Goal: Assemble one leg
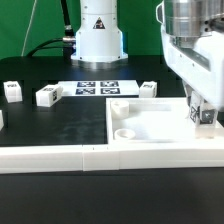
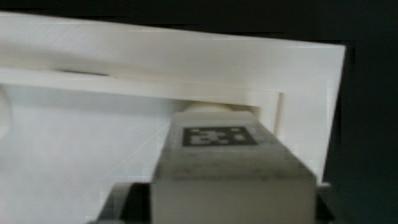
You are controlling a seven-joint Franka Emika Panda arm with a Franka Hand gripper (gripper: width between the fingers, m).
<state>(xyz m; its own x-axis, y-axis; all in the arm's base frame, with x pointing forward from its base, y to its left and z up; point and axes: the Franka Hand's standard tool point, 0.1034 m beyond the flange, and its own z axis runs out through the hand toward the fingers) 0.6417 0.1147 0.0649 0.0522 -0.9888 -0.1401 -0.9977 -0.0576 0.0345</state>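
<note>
My gripper (image 1: 204,110) is at the exterior view's right, over the right corner of the large white tray-like part (image 1: 150,128). It is shut on a leg (image 1: 206,116), a small white block. In the wrist view the leg (image 2: 221,165) fills the space between the jaws of the gripper (image 2: 222,203), its square tag facing the camera. The leg's far end sits close to a round socket (image 2: 214,105) in the tray's corner (image 2: 107,100). I cannot tell if they touch. Four more legs (image 1: 12,91) (image 1: 47,95) (image 1: 148,88) lie on the black table.
The marker board (image 1: 97,88) lies in front of the robot's base (image 1: 98,40). A long white border strip (image 1: 90,157) runs along the front edge. Another round socket (image 1: 125,131) shows in the tray's near left corner.
</note>
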